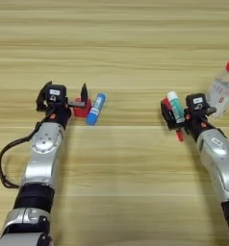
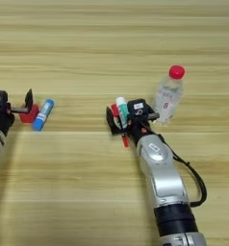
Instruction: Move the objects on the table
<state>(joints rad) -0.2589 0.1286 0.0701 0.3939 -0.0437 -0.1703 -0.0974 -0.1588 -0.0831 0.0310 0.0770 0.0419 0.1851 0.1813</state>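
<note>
Mid-table | left gripper (image 1: 63,93) spread beside red cube (image 1: 81,110) | right gripper (image 2: 122,117) open around glue tube (image 2: 121,110)

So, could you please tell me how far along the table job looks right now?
Nothing looks finished. The left end effector is at the red cube, beside the blue tube. The right end effector is around the white-and-green tube and red marker. The bottle stands untouched.

table (image 1: 135,48): matt wood | bottle (image 2: 168,98): clear glossy plastic | arm shells (image 1: 46,144): smooth silver
</note>
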